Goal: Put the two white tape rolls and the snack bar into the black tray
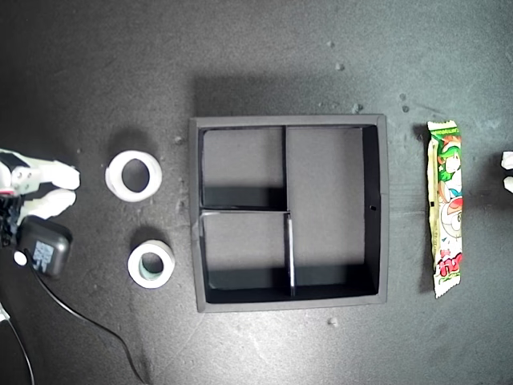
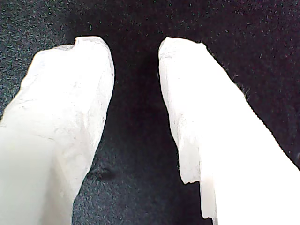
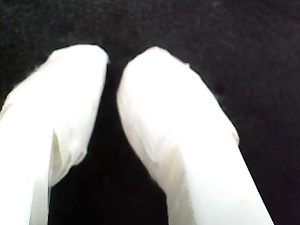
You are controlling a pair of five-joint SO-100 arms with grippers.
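The black tray (image 1: 383, 210) lies in the middle of the exterior view with nothing in its compartments. To its left on the mat lie two white tape rolls: the wider one (image 1: 133, 176) and, below it, the thicker one (image 1: 151, 263) with a greenish core. The snack bar (image 1: 446, 208) lies lengthwise to the tray's right. My first gripper (image 2: 136, 51) is open over bare black mat. My second gripper (image 3: 113, 58) has its fingers almost together, with only a thin slit, and holds nothing. One arm's white fingers (image 1: 50, 175) show at the exterior view's left edge, another's fingertips (image 1: 507, 160) at its right edge. Which arm is which does not show.
A black box (image 1: 44, 247) with a cable running towards the exterior view's bottom sits by the arm at that view's left, near the thicker roll. Small crumbs (image 1: 333, 322) dot the dark mat around the tray.
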